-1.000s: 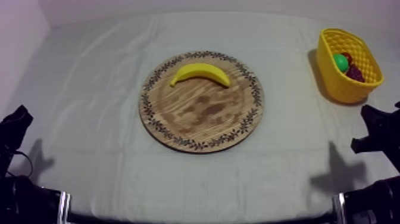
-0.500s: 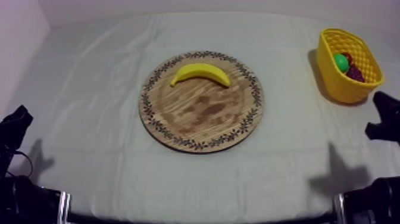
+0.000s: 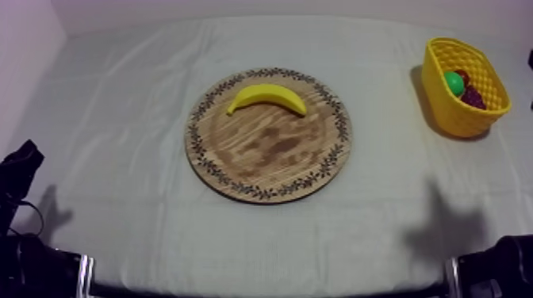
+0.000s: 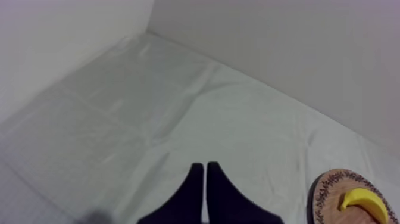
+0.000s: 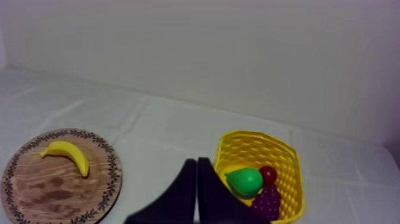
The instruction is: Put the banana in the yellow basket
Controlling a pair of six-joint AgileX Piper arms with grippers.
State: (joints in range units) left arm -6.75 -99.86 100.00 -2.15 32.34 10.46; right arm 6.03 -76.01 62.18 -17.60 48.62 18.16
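Note:
The yellow banana (image 3: 266, 97) lies on the far part of the round wooden board (image 3: 270, 162) at the table's middle. At the far right stands the yellow basket (image 3: 444, 111), holding a green pear (image 5: 244, 180), a small red fruit (image 5: 268, 174) and a bunch of grapes (image 5: 268, 201). My right gripper (image 5: 196, 164) is shut on nothing, its fingers a narrow wedge beside the basket's (image 5: 256, 149) near left side, with the banana (image 5: 66, 154) far off on the board (image 5: 53, 193). My left gripper (image 4: 204, 170) is shut and empty, resting low at the left (image 3: 22, 162), well away from the board (image 4: 324, 184) and banana (image 4: 364, 201).
Grey-white cloth covers the table, with wide bare stretches left of the board and between the board and the basket. Walls close off the far side and the left side. A black arm base (image 3: 496, 273) sits at the lower right edge.
My right gripper has moved from the lower right edge up along the right side, out past the top view's edge near the basket. The left arm, banana and basket have not moved.

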